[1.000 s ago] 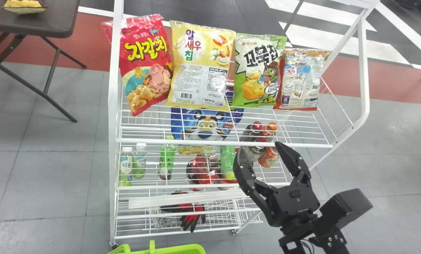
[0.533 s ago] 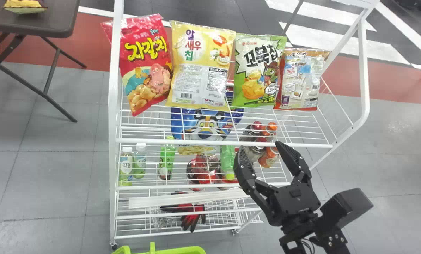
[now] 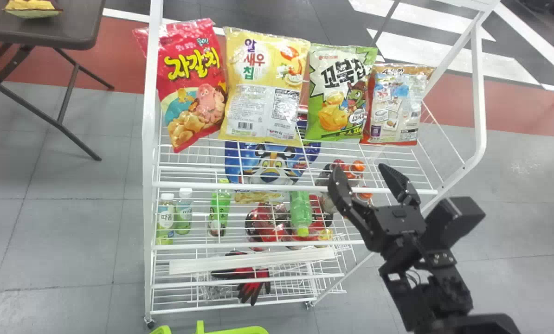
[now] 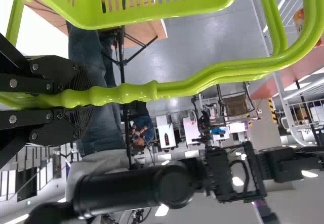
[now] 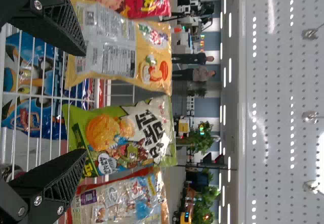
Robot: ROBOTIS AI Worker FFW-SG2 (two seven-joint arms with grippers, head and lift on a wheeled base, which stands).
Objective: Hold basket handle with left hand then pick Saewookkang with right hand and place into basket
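Silver and orange, the Saewookkang bag (image 3: 395, 106) stood at the right end of the row of snacks on the top shelf of your white wire rack (image 3: 295, 188). Your right claw (image 3: 361, 174) was nearer than that bag and a bit to its left, with a gap between them. You had its two black fingers wide apart, with nothing held between them. The green turtle-character snack bag (image 3: 339, 93) stood just left of the Saewookkang and touched its edge. From your right wrist, that green bag lay ahead of the opening, while the Saewookkang lay farther right, ahead of the right finger. To the left of the green bag you had the yellow shrimp-chip bag (image 3: 265, 88), then the red octopus snack bag (image 3: 191, 83) at the far left end.

Your left claw (image 4: 85, 98) was closed around the ridged grip of the lime-green basket handle (image 4: 192, 85), its fingers on either side. You had the basket (image 3: 240, 330) at the near side of the scene, left of your right claw.
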